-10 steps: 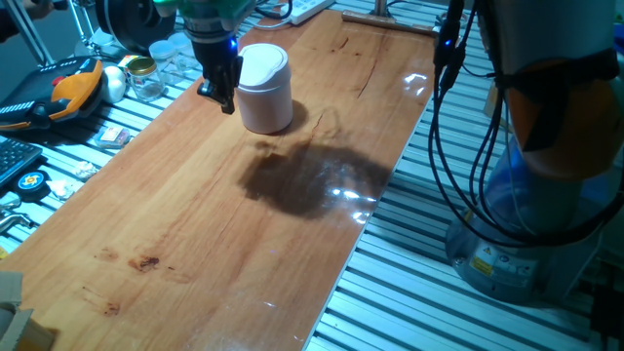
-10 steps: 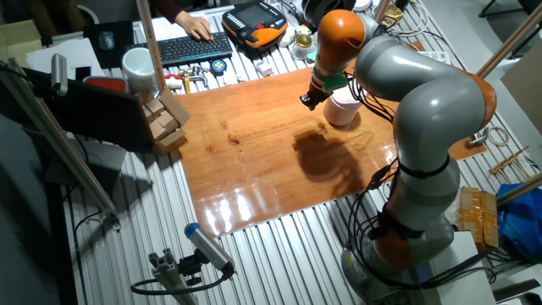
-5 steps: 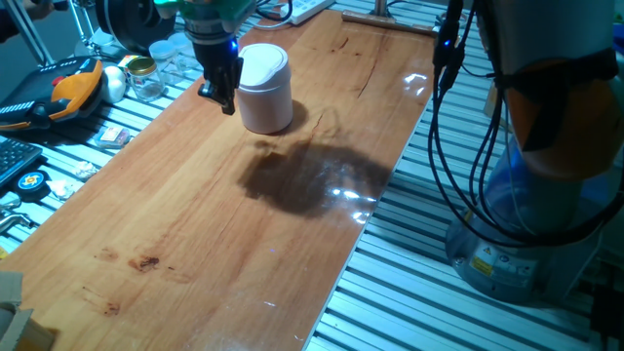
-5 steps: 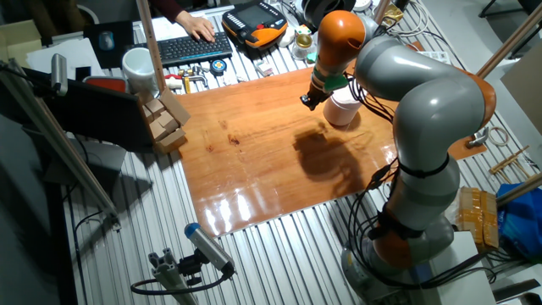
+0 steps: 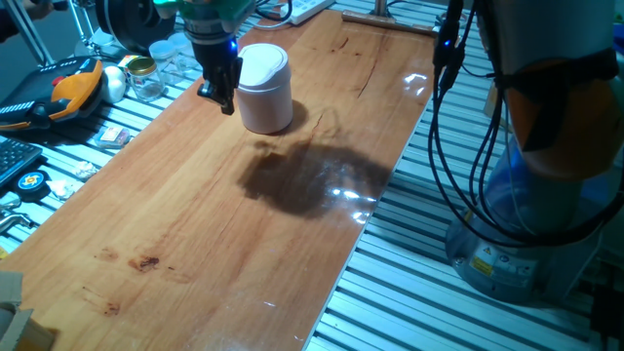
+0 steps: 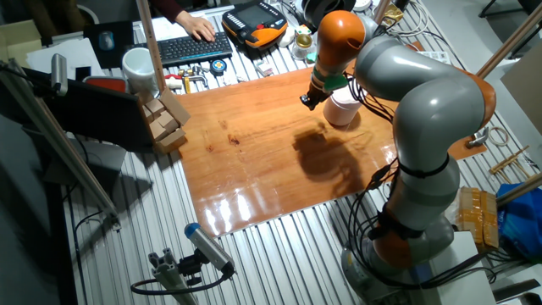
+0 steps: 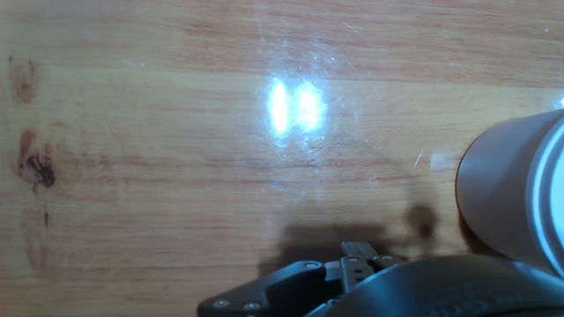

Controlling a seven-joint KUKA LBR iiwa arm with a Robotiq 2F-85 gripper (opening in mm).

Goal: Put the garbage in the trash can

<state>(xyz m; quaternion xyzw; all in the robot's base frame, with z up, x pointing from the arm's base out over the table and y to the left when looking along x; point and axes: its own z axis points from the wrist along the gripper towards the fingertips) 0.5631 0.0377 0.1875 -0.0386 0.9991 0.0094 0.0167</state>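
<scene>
The trash can point(image 5: 265, 90) is a small white bin with a domed lid, standing upright near the far left of the wooden table point(image 5: 195, 224). It also shows in the other fixed view point(image 6: 343, 108) and at the right edge of the hand view point(image 7: 520, 198). My gripper point(image 5: 222, 97) hangs just left of the bin, close to its side and well above the wood point(image 6: 308, 100). Its dark fingers read as one mass, so whether they are open or shut does not show. The garbage is not visible in any view.
Glass jars point(image 5: 156, 73) and an orange pendant point(image 5: 73, 83) lie off the table's left edge. A keyboard point(image 6: 193, 48) with a person's hand point(image 6: 199, 30), a white mug point(image 6: 140, 66) and wooden blocks point(image 6: 165, 119) sit beyond the table's end.
</scene>
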